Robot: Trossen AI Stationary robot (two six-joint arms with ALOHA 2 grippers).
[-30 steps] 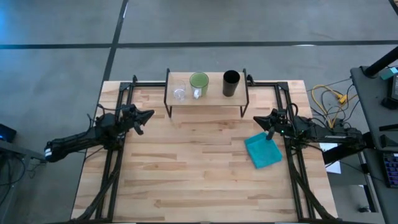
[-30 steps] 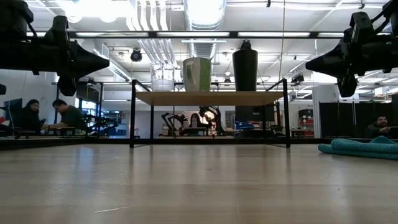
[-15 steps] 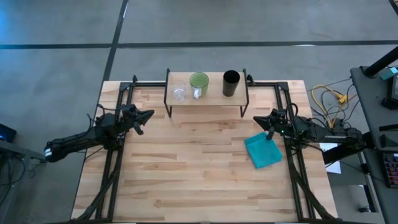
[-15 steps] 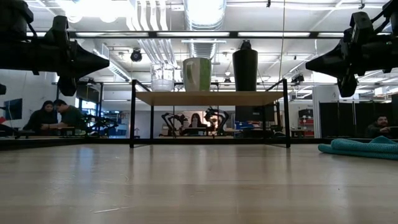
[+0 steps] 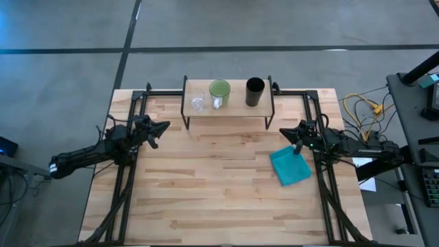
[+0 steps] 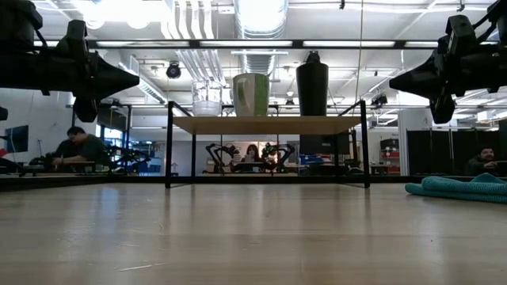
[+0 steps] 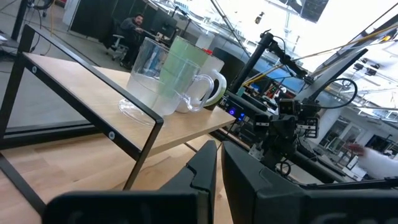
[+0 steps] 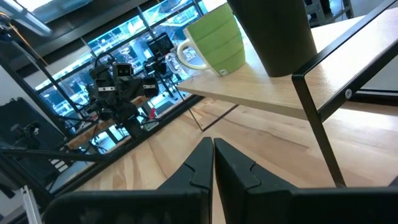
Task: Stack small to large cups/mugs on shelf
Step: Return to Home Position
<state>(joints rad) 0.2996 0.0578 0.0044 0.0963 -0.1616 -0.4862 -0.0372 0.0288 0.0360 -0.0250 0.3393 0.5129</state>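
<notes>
On the shelf (image 5: 233, 105), a low light-wood board on black legs at the table's far edge, three vessels stand upright in a row: the clear glass cup (image 5: 197, 103) at the left, the green mug (image 5: 219, 90) with whitish handle in the middle, the black cup (image 5: 254, 92) at the right. All three also show in the low view: glass cup (image 6: 207, 98), green mug (image 6: 251, 94), black cup (image 6: 312, 88). My left gripper (image 5: 164, 126) hovers near the table's left edge, shut and empty. My right gripper (image 5: 282, 133) hovers near the right edge, shut and empty.
A teal folded cloth (image 5: 290, 167) lies on the table by the right arm, below its gripper. Black frame rails (image 5: 127, 185) run along both sides of the table. People sit in the room beyond the table (image 6: 79, 146). Cables (image 5: 363, 110) lie right of the table.
</notes>
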